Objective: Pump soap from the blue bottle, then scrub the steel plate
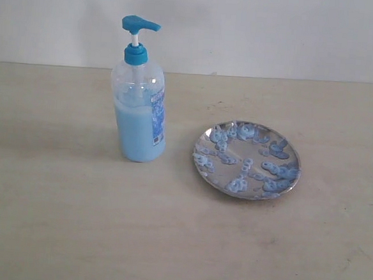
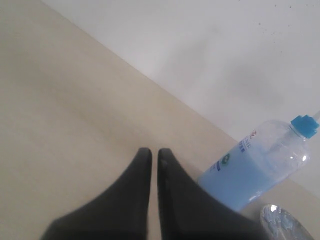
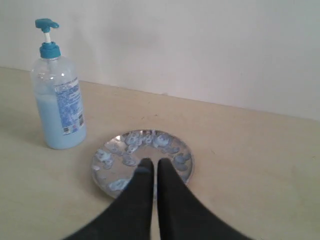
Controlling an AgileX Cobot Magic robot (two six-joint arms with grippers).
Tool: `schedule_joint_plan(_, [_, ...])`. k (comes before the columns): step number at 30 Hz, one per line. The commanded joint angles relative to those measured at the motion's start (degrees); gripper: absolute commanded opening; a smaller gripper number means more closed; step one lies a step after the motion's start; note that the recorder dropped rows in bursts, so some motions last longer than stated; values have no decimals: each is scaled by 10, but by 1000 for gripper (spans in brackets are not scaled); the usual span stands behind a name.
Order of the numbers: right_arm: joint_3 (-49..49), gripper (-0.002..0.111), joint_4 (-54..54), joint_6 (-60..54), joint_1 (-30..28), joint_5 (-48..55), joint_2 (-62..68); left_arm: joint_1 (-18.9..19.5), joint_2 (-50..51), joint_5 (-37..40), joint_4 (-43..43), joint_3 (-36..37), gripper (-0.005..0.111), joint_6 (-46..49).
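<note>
In the exterior view the bottle (image 1: 138, 104) stood upright, its pump free to press. The plate (image 1: 246, 160) lay apart at its 4 o'clock, dotted with soap (image 1: 278, 149), and nothing crowded either. In the left wrist view the left gripper (image 2: 150, 156), fingers pressed together and empty, hung short of the bottle. In the right wrist view the right gripper (image 3: 151, 167), likewise closed, aimed at the plate, probably ready to scrub.

The blue bottle (image 1: 139, 79) is clear plastic, tinted pale sky-blue lower down by the soap (image 1: 134, 136). Its pump head (image 1: 140, 25) and collar are bright blue, and its label (image 1: 158, 119) is blue and white. The steel plate (image 1: 244, 150) is mirror-bright silver, dotted with light blue blobs. The tabletop (image 1: 72, 222) is pale beige and the wall (image 1: 277, 31) is white. The left fingers (image 2: 132, 195) and right fingers (image 3: 135, 205) are black.
</note>
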Motion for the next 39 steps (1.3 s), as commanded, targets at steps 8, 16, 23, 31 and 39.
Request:
schedule_joint_plan(8, [156, 0, -82, 91, -36, -78, -15, -3, -2, -1, -3, 2, 4, 2])
schedule_joint_plan(16, [156, 0, -84, 94, -152, -69, -15, -3, -2, -2, -3, 2, 4, 2])
schedule_joint_plan(23, [156, 0, -84, 94, -129, -71, -15, -3, -2, -2, -3, 2, 4, 2])
schedule_joint_plan(31, [156, 0, -84, 94, -129, -71, -15, -3, -2, -2, -3, 2, 4, 2])
schedule_joint_plan(39, [156, 0, -84, 96, -129, -71, -15, -3, -2, -2, -3, 2, 4, 2])
